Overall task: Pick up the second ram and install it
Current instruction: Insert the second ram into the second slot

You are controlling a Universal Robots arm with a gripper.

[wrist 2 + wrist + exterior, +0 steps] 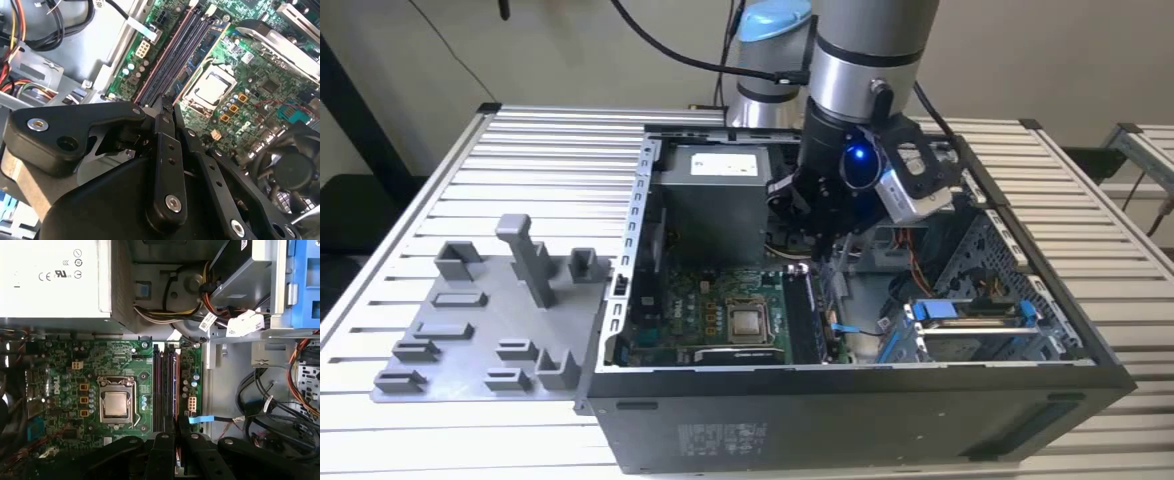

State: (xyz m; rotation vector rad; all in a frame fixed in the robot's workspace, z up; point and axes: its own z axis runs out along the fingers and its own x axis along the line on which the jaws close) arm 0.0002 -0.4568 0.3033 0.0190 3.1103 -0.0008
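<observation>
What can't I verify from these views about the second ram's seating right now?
- Grip on the second ram: in the second wrist view, the gripper body covers what lies beneath it.
- Near ends of the memory sockets: first wrist view, covered by the gripper.
- Gripper tip, exterior view: blocked by the arm.
- Socket latches: too small to judge.

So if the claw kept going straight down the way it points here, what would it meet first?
Most likely the memory slots on the motherboard: in both wrist views the claw points at that row, beside the processor socket. How much gap remains is unclear.
</observation>
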